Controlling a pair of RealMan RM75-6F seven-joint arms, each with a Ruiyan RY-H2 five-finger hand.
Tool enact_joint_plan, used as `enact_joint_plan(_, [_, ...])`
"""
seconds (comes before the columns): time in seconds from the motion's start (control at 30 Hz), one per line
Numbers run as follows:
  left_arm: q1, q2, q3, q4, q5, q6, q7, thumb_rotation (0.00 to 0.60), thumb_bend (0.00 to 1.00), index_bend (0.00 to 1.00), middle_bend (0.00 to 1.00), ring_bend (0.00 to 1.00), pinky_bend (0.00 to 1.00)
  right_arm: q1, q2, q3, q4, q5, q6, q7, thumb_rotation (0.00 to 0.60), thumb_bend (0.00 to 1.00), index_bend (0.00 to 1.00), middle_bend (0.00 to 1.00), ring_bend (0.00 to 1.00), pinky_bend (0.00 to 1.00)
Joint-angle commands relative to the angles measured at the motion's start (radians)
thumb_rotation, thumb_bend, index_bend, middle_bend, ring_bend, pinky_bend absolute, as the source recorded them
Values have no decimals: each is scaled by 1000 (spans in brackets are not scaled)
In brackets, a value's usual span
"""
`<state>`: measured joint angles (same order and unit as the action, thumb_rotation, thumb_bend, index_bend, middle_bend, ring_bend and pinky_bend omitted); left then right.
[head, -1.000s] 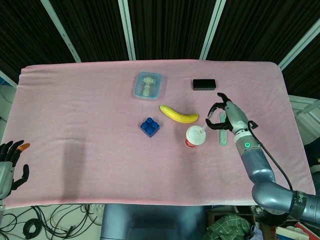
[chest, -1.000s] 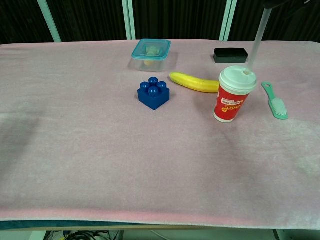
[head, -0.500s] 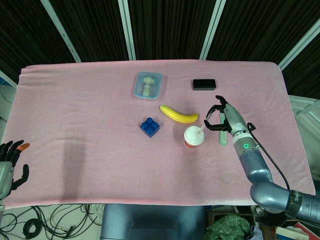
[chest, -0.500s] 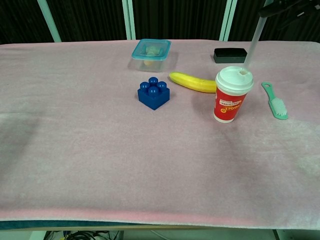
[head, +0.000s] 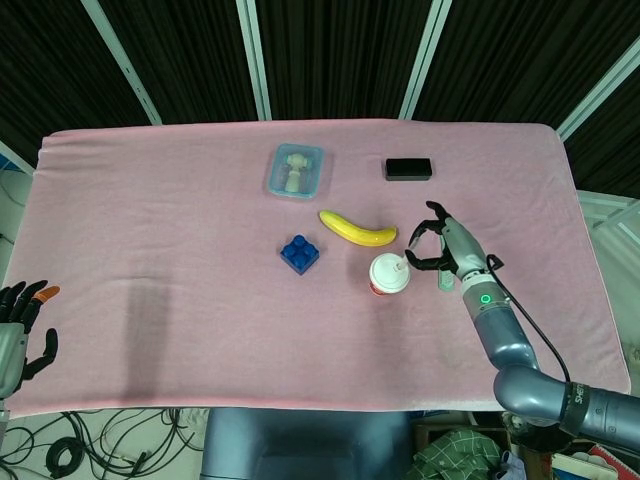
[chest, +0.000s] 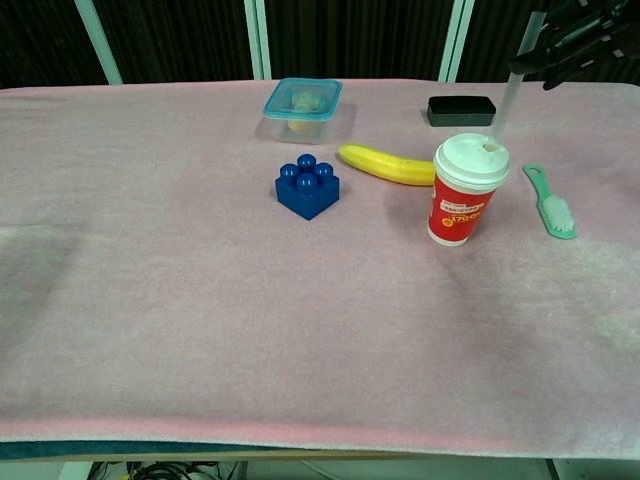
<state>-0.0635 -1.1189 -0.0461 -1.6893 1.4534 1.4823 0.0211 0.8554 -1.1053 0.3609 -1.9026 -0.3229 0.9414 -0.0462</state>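
Observation:
A red paper cup (head: 387, 275) with a white lid stands right of the table's middle, also in the chest view as the cup (chest: 462, 195). A pale straw (chest: 508, 100) rises from its lid, leaning right. My right hand (head: 441, 251) pinches the straw below its top end, and the chest view shows only the dark fingers (chest: 578, 28) of this hand at the upper right. My left hand (head: 20, 326) hangs off the table's near left corner, fingers spread, holding nothing.
A banana (head: 355, 229) lies just behind the cup, a blue toy brick (head: 299, 253) to its left. Further back stand a lidded clear container (head: 296, 171) and a black box (head: 408, 168). A green brush (chest: 550, 203) lies right of the cup, under my right hand.
My right hand has come lower and nearer the cup, its fingers now showing in the chest view. The straw stands shorter above the lid. The left hand has not moved.

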Motion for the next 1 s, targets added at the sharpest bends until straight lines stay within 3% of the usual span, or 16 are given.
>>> enact_joint_plan(0.03, [0,1,0,0,0,0,-1,600,581,190,106,23,11,-4,-19,-12,14,-16,9,-5,600,385,656,0,0,156])
enact_joint_plan(0.37, [0,2,1,0,1,-1,-2,600,580,190,106,23,11,-17,-65,-30,46,-55,10,-1,600,357,637,0,0,156])
enact_joint_plan(0.43, [0,2,0,0,0,-1,-2,600,581,190,106,23,11,-21,-72,-33,54,-68,10,2,600,322,566,0,0,156])
enact_joint_plan(0.6, [-1,2,1,0,0,-2,-2,600,581,190,106,23,11,-32,-75,-37,64,-99,2,5,600,216,244,0,0,156])
enact_joint_plan(0.7, [-1,2,1,0,-1,-3,-2,600,581,190,106,23,11,-37,-71,-39,63,-116,-6,5,600,185,133,0,0,156])
enact_joint_plan(1.0, [-1,2,1,0,0,-2,-2,600,581,190,106,23,11,-61,-35,-35,38,-149,-15,19,600,180,107,0,0,156])
